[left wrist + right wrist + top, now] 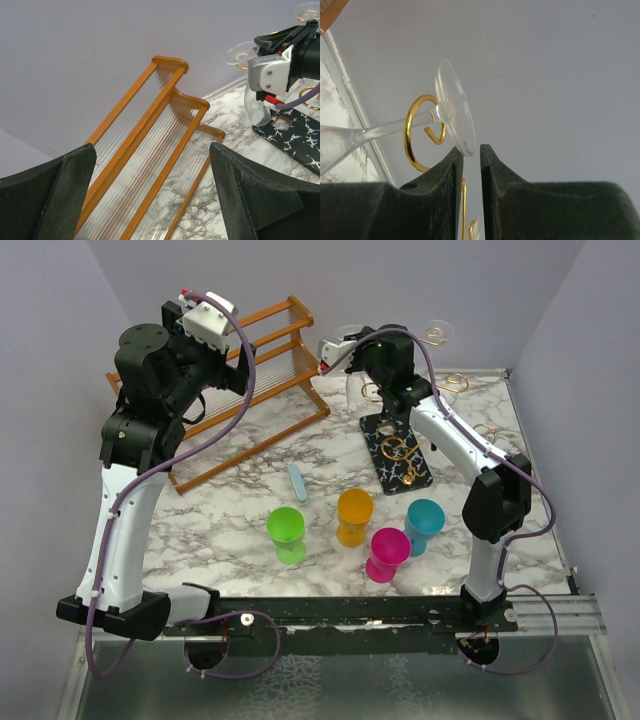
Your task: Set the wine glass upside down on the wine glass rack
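1. The clear stemmed wine glass (451, 107) hangs foot up and bowl down on the wine glass rack (410, 472). The rack is a stand of curly gold wire arms on a slanted black post with a flat black, white-veined base. It stands just right of the middle of the white-and-grey marbled table (240, 515).
2. In the right wrist view, we see the glass's stem passing through a gold wire loop (409, 132). The round foot lies on the gripper's side of that loop.
3. The right gripper (471, 156) sits right at the foot. Its black fingers are a narrow slit apart with nothing between them.
4. The foot's rim lies at the mouth of that slit, against one fingertip. We cannot tell whether the two actually touch.
5. The left gripper (152, 147) is held above the brown wooden slatted shelf rack (165, 100). Its fingers are spread wide and empty, well apart from the glass.
6. A green cup (287, 530), an orange cup (354, 515), a pink cup (388, 552) and a blue cup (425, 523) stand on the table, nearer the arm bases than the rack.
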Motion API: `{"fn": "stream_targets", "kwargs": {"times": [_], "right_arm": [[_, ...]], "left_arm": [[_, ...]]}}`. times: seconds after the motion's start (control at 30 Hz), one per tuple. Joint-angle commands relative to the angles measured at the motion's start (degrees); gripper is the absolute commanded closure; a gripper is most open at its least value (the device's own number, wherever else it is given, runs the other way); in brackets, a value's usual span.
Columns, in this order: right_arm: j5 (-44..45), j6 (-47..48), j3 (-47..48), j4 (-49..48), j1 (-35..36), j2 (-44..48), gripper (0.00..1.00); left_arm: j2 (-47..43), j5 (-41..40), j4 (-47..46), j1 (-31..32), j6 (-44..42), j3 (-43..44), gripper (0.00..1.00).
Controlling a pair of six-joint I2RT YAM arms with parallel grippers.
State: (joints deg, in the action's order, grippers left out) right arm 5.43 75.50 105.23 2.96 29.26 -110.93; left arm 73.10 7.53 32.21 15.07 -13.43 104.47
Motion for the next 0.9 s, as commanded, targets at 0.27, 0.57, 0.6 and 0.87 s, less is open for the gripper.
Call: {"fn": "stream_targets", "kwargs": {"times": [0.27, 0.57, 0.6, 0.87], "right_arm": [[1.66, 2.17, -3.11, -2.48, -0.48, 4.25, 0.77], [1.97, 2.22, -4.69, -2.19, -1.21, 5.73, 0.73], [1.98, 2.19, -4.86, -2.24, -1.28, 5.92, 0.72], [2.07, 2.29, -7.32, -2.19, -1.66, 8.25, 0.66]], "left_arm": [[-1.40, 0.91, -1.01, -0.13, -0.21, -0.87, 0.01], [-1.65, 1.17, -1.09, -0.13, -0.16, -1.42, 0.01], [-1.65, 1.17, -1.13, -0.13, -0.20, -1.52, 0.01], [-1.89, 2.10, -1.62, -0.14, -0.10, -3.11, 0.01]]}}
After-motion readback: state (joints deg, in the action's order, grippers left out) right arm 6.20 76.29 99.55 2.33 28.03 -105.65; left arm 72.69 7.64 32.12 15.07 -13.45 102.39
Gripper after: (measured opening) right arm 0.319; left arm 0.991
